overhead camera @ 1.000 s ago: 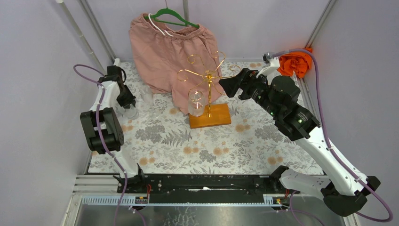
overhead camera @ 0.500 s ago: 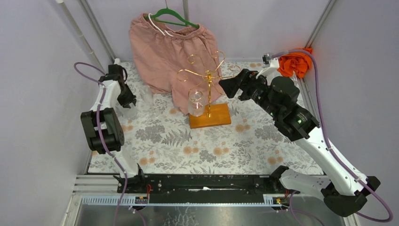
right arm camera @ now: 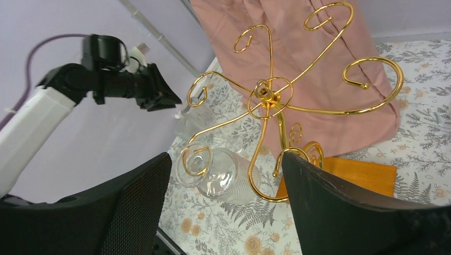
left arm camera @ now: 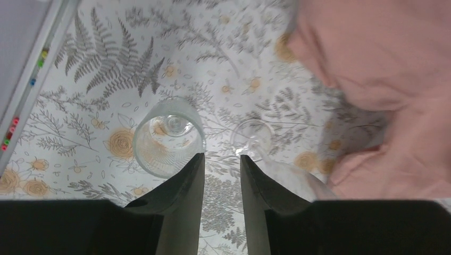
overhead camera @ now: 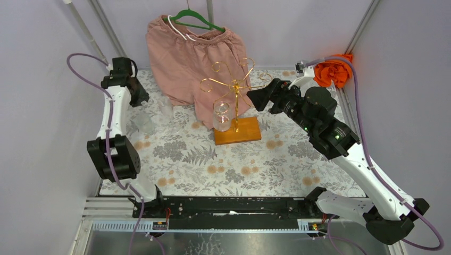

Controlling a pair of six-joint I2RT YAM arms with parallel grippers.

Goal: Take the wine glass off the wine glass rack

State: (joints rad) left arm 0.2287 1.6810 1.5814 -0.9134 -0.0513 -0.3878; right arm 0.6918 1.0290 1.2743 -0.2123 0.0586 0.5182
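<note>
Our right pincer (overhead camera: 254,100) gapes wide just right of the wine glass rack (overhead camera: 235,85). Its wine glass (overhead camera: 222,116) hangs further left. Our left pincer (left arm camera: 220,159) is narrow and empty.

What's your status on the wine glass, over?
Left gripper open, empty, above two loose glasses. Right gripper open, facing the rack, no contact. Wine glass hanging on the rack. Pink shorts hang right behind it.
</note>
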